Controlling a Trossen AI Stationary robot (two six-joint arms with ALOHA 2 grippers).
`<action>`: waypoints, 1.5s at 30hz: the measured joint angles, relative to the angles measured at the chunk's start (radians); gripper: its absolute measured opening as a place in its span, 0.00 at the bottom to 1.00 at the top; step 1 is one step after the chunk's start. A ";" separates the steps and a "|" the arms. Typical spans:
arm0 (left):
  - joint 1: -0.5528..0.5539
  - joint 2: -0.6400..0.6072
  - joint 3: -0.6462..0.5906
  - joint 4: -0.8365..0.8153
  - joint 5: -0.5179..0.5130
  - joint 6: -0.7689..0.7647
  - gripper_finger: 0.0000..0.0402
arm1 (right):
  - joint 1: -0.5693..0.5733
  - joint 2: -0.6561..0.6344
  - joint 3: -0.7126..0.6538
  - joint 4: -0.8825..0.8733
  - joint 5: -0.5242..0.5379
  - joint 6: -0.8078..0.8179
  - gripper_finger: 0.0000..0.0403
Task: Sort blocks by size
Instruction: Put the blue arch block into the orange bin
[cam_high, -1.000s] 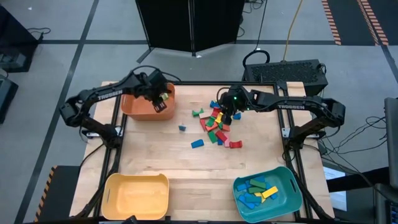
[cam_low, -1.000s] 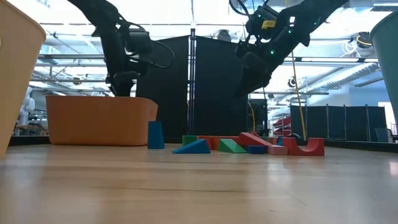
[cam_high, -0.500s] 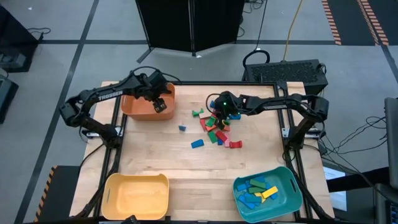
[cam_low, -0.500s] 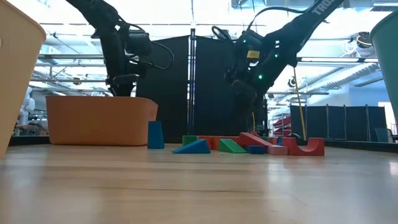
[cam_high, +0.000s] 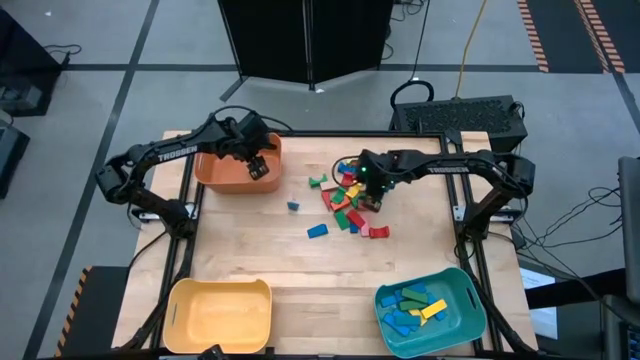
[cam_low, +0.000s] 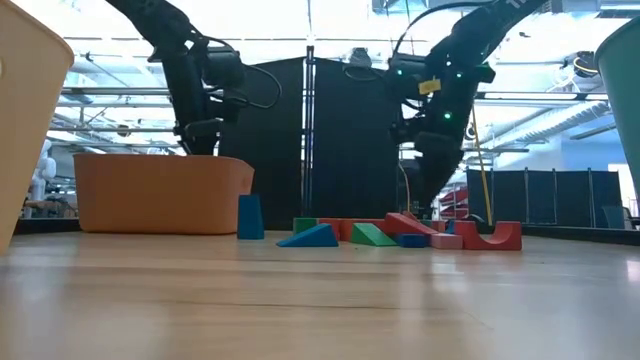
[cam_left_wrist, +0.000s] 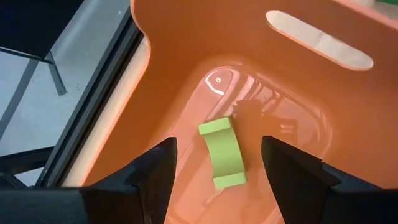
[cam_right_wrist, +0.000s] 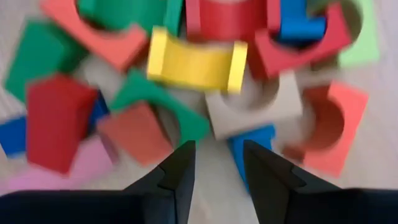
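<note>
Left gripper (cam_left_wrist: 214, 149) hovering over orange bin (cam_high: 222, 170), fingers spread, gripping nothing; light green arch block (cam_left_wrist: 222, 154) lying loose on bin floor. Right gripper (cam_right_wrist: 214, 165) hanging above blocks (cam_high: 347, 200) mid-table, fingers parted narrowly, holding nothing. Blurring the pile's edges in right wrist view. Yellow bin (cam_high: 219, 315), teal bin (cam_high: 465, 305) sitting near.

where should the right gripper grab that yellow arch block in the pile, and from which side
Judging by the right wrist view, take the yellow arch block across its narrow width, one finger on each of its two long side faces, coming straight down from above. It lies flat on top of the pile, its long ends crowded by red blocks. The right gripper hovers just off it, empty.
</note>
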 joint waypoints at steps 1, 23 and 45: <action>0.000 0.000 0.000 0.001 0.000 0.000 0.59 | 0.000 0.000 0.000 -0.029 0.017 0.000 0.31; -0.001 0.000 0.000 0.004 0.001 -0.005 0.59 | -0.050 0.000 -0.002 -0.124 0.160 0.551 0.31; -0.001 0.000 0.000 0.047 0.001 0.002 0.59 | -0.045 0.037 -0.119 0.036 0.151 0.678 0.20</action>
